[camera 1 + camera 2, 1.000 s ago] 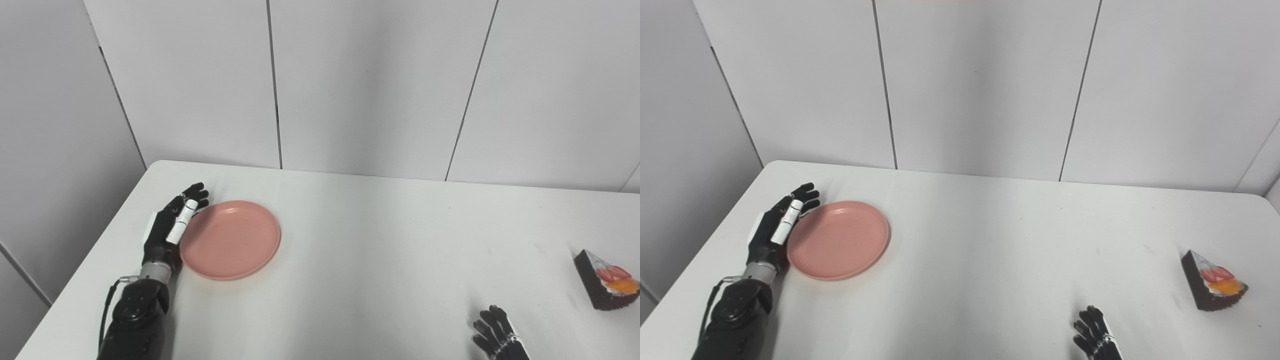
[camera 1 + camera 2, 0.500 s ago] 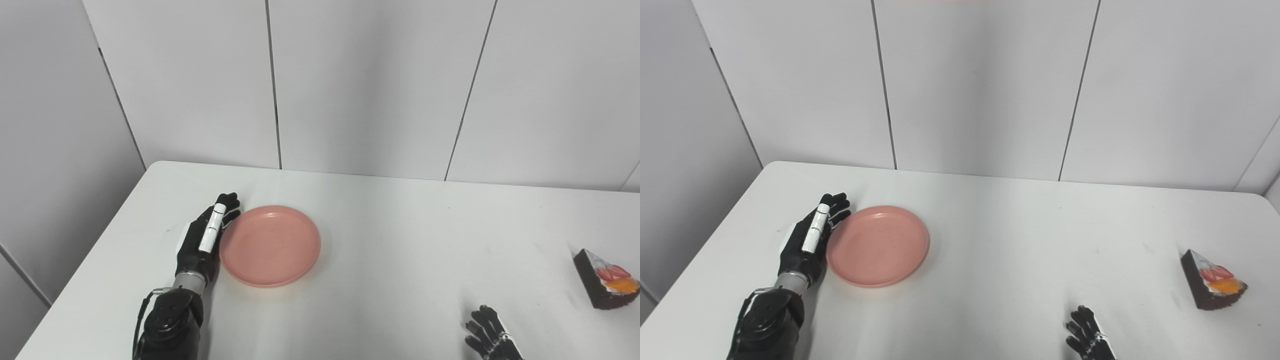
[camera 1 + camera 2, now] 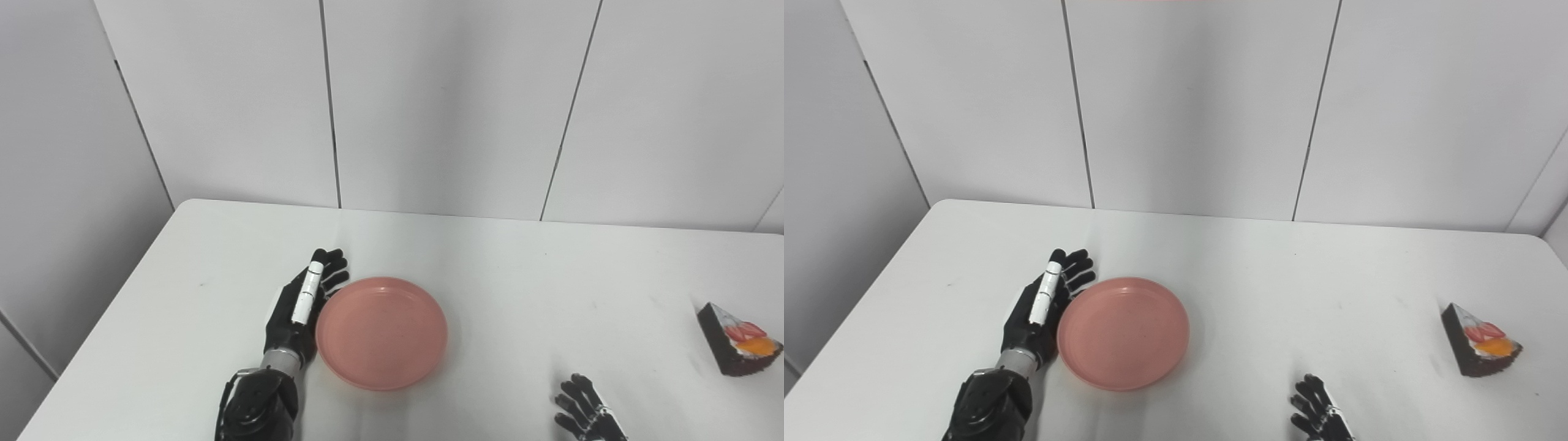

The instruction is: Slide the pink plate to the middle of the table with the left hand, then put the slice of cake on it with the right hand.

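Spanning nearly the whole view, the white desk (image 3: 490,288) carries everything, so the pink plate (image 3: 381,331) serves as the landmark. The plate lies flat and empty, close to the desk's middle though perhaps a touch left of it. Against its left rim stands the left hand (image 3: 300,306), fingers straight and held side by side, edge-on to the rim and holding nothing; it seems to touch the rim, though contact is hard to confirm. Well to the right of the plate, near the desk's right side, sits the slice of cake (image 3: 738,340), a dark wedge with red and orange topping. Between plate and cake, nearer the front edge, only the spread fingers of the right hand (image 3: 585,410) show, empty. A push delivered off-centre could spin the plate or let it slip past the fingertips. The cake looks soft, so a firm grasp may crush it.
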Robot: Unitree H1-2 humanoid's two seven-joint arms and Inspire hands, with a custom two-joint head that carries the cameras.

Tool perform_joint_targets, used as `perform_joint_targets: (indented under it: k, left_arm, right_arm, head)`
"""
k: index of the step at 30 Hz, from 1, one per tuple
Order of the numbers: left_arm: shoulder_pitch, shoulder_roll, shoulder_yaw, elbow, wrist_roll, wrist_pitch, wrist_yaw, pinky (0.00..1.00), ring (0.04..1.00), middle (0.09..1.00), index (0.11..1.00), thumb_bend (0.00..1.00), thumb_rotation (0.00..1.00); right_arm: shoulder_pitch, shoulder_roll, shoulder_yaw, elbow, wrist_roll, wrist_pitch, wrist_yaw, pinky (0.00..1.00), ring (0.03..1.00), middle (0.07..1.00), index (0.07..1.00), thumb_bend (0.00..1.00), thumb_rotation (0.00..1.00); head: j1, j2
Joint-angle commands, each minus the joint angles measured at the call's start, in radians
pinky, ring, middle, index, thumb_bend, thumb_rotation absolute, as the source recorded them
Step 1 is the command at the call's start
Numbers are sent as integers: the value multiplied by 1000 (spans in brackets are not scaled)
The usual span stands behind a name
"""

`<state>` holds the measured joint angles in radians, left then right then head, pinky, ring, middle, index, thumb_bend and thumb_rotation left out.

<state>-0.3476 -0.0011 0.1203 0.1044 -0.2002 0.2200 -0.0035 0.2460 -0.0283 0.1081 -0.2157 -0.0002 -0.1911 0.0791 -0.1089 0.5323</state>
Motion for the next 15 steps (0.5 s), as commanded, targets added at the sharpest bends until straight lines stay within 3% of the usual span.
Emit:
perform_joint_targets:
  k: [1, 9, 15]
  left_arm:
    - [7, -16, -7, -6, -1, -23, -1, 759, 825, 828, 729, 808, 801]
    - [12, -75, -12, 50, -11, -50, 7, 789, 830, 834, 738, 811, 781]
    - [36, -109, -8, 47, -8, -43, 19, 818, 841, 842, 736, 801, 784]
  right_arm:
    - [51, 15, 20, -20, -11, 17, 2, 836, 862, 893, 906, 797, 904]
    - [57, 35, 52, -38, -50, 37, -24, 843, 875, 909, 907, 823, 904]
    - [53, 62, 92, -51, -97, 54, -58, 857, 881, 916, 908, 799, 917]
  head:
    - [-16, 4]
    - [-87, 26]
    - [-179, 52]
